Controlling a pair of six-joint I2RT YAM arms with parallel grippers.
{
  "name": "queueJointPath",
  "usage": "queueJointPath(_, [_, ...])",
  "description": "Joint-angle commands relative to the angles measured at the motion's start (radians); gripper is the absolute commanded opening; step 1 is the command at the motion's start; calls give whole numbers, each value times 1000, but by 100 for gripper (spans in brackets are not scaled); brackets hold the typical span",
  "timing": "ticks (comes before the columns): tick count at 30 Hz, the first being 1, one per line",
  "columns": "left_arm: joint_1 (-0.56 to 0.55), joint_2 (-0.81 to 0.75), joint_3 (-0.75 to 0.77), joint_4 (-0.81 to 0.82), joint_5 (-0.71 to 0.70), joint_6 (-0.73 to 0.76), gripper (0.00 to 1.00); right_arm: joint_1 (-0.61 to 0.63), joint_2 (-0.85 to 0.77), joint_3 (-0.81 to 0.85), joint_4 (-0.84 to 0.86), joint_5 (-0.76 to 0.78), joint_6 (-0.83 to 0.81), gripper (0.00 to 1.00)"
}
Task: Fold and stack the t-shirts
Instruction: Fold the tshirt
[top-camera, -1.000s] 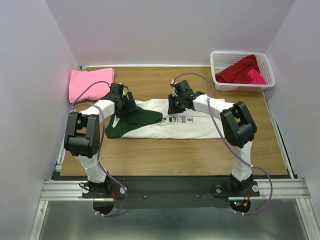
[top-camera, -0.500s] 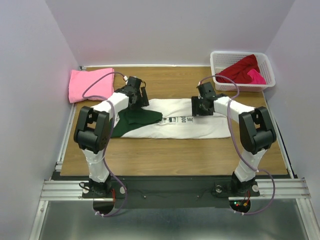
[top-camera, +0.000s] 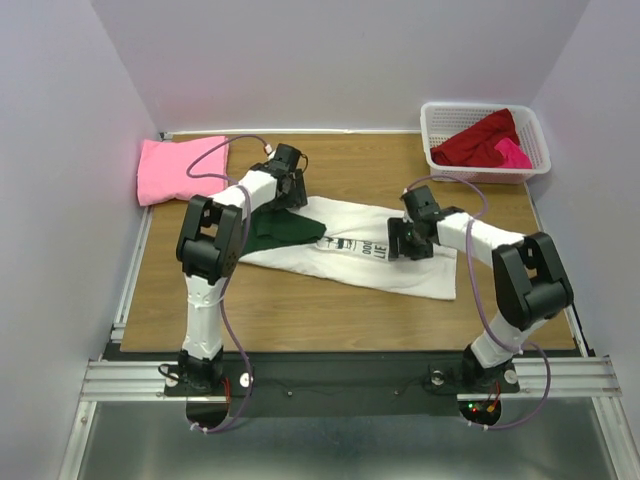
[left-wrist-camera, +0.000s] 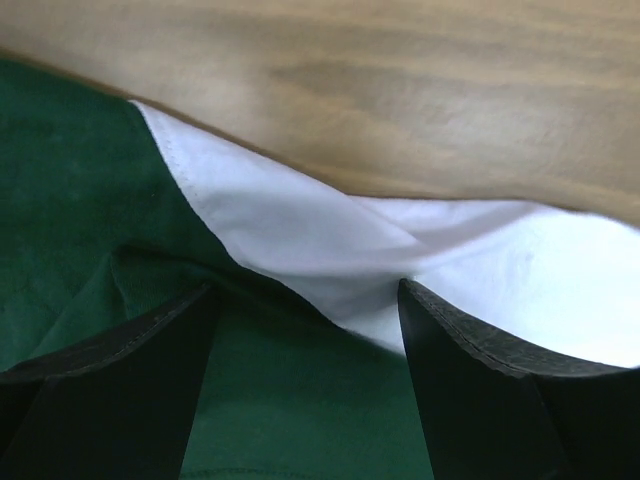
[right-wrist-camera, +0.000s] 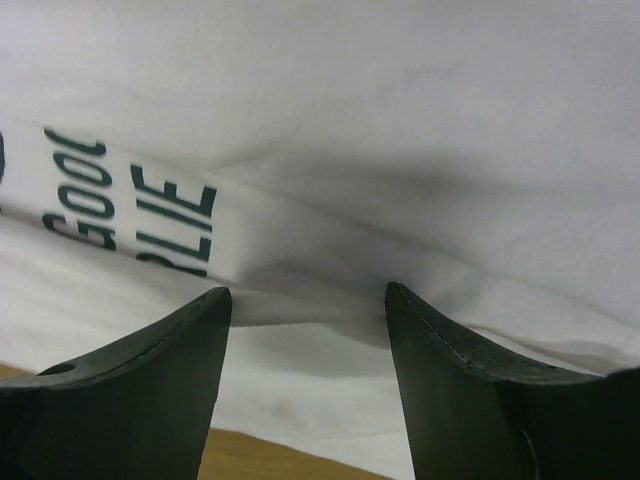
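A white t-shirt (top-camera: 345, 262) with a dark green sleeve (top-camera: 280, 230) and dark print lies folded into a long strip, slanting across the middle of the table. My left gripper (top-camera: 290, 195) is down at its far left end. Its jaws (left-wrist-camera: 305, 290) are open over the green sleeve (left-wrist-camera: 90, 210) and a white fold (left-wrist-camera: 300, 225). My right gripper (top-camera: 405, 243) is low on the strip's right part, open (right-wrist-camera: 308, 292), with a raised white crease (right-wrist-camera: 300, 260) between its fingers. A folded pink t-shirt (top-camera: 180, 168) lies at the far left.
A white lattice basket (top-camera: 436, 128) stands at the far right corner with a dark red t-shirt (top-camera: 478, 140) and a magenta one (top-camera: 512, 153) in it. Bare wood (top-camera: 300, 310) shows in front of the strip. Grey walls close in the table.
The right gripper has opened and let go of the cloth. Both grippers have moved rightward, the right one also nearer. The strip has turned from level to slanting, left end farther, right end nearer.
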Motion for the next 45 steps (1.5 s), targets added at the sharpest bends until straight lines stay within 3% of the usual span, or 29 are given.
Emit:
queueJointPath(1, [-17,108,140,-24,-16,68,84,12,-101,-133,-152,-152,94,70])
queueJointPath(7, [-77,290,434,-41,56,143,84,200,-184,-192,-177,-276,246,70])
queueJointPath(12, [-103,449,765,-79,128,127,82,372,-109,-102,-80,-295,346,70])
queueJointPath(15, [-103,509,853,-46,185,123,82,444,-33,-11,-19,-254,372,70])
queueJointPath(19, [-97,477,802,97,204,177,85,498,96,148,5,-264,332,70])
queueJointPath(23, [-74,345,713,125,196,188,89,501,98,270,-6,-197,291,70])
queueJointPath(30, [-60,-40,359,56,-112,133,89,463,-38,249,-132,-4,163,70])
queueJointPath(32, [-60,-120,297,21,-123,107,89,449,-78,221,-178,15,130,70])
queueJointPath(38, [-67,-169,118,0,-45,39,87,420,-141,147,-247,66,102,69])
queueJointPath(45, [-83,-54,97,10,-26,24,80,406,-166,43,-250,69,148,58])
